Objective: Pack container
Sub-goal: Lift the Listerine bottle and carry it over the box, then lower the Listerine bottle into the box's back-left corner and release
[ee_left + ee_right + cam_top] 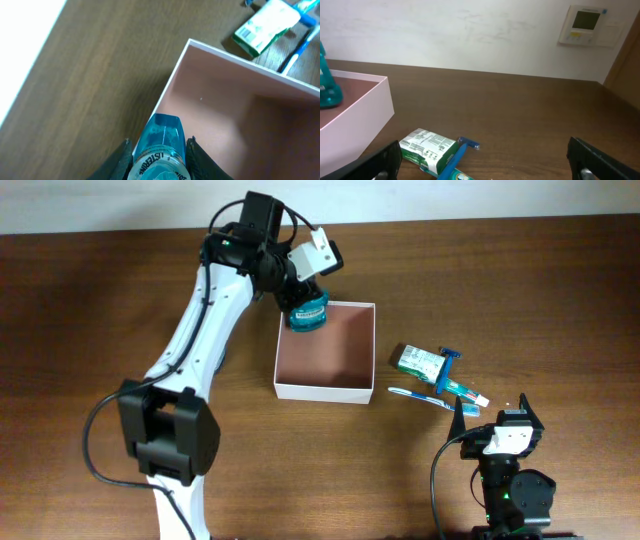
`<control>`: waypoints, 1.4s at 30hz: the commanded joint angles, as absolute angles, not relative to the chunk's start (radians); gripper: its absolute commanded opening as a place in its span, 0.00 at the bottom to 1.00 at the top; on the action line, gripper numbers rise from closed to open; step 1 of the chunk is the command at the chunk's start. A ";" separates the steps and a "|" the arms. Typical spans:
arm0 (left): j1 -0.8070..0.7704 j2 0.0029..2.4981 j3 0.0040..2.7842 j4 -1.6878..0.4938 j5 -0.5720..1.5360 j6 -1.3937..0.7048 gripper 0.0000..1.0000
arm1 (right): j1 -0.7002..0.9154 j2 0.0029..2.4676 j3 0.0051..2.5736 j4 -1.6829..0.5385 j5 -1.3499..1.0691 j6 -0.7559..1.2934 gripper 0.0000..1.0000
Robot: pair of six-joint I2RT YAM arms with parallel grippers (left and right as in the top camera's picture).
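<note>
The container (325, 385) is a square shallow box with white walls and a reddish-brown inside, at the table's middle. It also shows in the left wrist view (235, 115) and at the left of the right wrist view (365, 107). My left gripper (303, 308) is shut on a teal mouthwash bottle (159, 147) and holds it over the container's far left corner. The bottle also shows in the overhead view (307, 313) and the right wrist view (326, 85). My right gripper (508, 418) is open and empty near the front right.
Right of the container lie a green and white box (418, 361), a blue razor (447, 368), a blue toothbrush (418, 396) and a toothpaste tube (464, 391). The box (427, 147) and razor (460, 150) lie in front of my right gripper.
</note>
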State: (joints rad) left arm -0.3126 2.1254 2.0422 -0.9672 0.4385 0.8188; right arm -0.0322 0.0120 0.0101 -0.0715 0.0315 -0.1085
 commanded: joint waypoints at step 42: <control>-0.288 2.141 2.123 -0.940 0.641 0.774 0.99 | -0.039 0.006 0.006 -0.080 0.030 -0.108 0.99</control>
State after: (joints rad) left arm -0.2901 2.1750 2.0968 -0.9165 0.5304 0.7956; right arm -0.0322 0.0120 0.0101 -0.0715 0.0315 -0.1089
